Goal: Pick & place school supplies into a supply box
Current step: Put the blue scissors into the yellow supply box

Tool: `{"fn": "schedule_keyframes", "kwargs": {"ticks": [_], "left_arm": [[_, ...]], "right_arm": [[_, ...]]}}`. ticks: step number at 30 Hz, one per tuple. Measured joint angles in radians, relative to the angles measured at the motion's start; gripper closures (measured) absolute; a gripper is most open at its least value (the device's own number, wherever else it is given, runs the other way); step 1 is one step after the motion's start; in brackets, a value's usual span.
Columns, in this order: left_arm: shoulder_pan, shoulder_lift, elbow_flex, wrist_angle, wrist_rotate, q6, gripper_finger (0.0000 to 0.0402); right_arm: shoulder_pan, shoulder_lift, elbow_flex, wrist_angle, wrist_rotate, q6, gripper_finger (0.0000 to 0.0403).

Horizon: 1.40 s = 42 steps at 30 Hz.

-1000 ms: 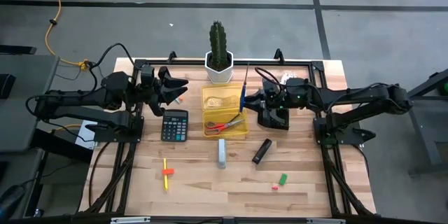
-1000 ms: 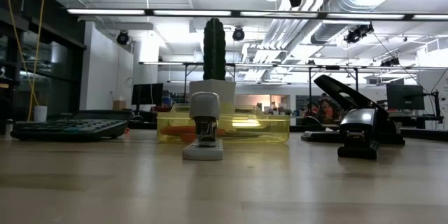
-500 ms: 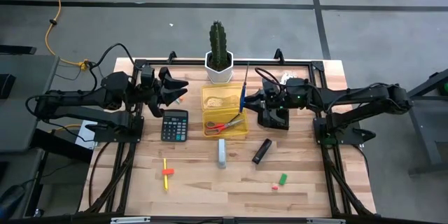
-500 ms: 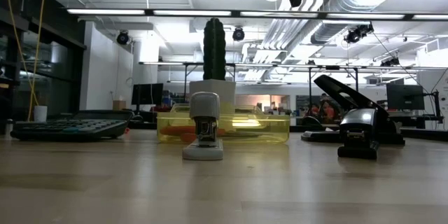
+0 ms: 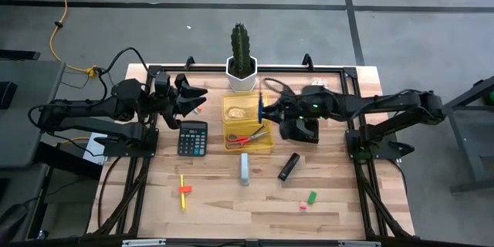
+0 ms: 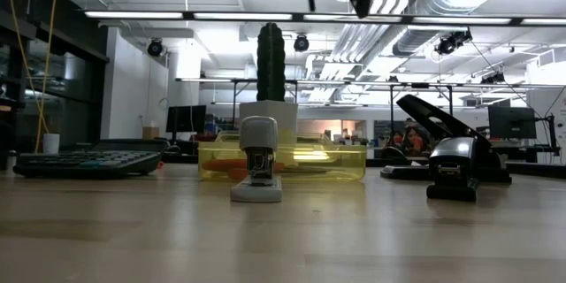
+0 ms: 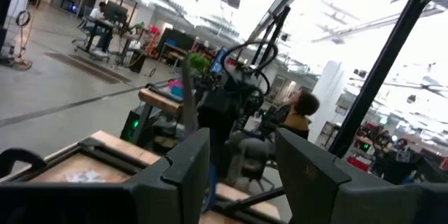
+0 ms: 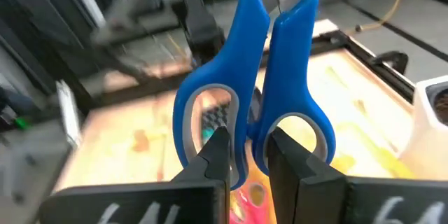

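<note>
Blue-handled scissors [image 8: 252, 105] pinched in right hand [image 8: 246, 155] — over translucent yellow box [image 5: 248, 123].

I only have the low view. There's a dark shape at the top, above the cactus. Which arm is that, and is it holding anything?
Observer: That's the right gripper. Its jaws are shut on the blue-handled scissors.
Operator: Is it over the yellow box?
Observer: From above, it hangs at the right rim of the supply box.
Operator: And the other arm?
Observer: The left gripper waits, jaws open, just beyond the calculator.
</note>
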Motion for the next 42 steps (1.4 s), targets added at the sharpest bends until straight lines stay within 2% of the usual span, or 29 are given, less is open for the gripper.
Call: {"fn": "schedule_keyframes", "kwargs": {"ticks": [8, 19, 24, 36, 42], "left_arm": [[0.0, -0.023, 0.0, 0.063, -0.001, 0.087, 0.0252], [0.0, -0.024, 0.0, 0.062, -0.002, 0.104, 0.0252], [0.0, -0.024, 0.0, 0.062, -0.004, 0.107, 0.0252], [0.0, -0.024, 0.0, 0.061, -0.004, 0.114, 0.0252], [0.0, -0.024, 0.0, 0.061, -0.004, 0.115, 0.0252]], "right_arm": [[-0.025, 0.257, 0.294, -0.344, -0.073, -0.185, 0.0372], [-0.047, 0.547, 0.428, -0.623, -0.125, -0.315, 0.0372], [-0.048, 0.615, 0.434, -0.732, -0.124, -0.318, 0.0372], [-0.052, 0.665, 0.434, -0.831, -0.106, -0.313, 0.0359], [-0.052, 0.665, 0.434, -0.833, -0.089, -0.313, 0.0327]]}}
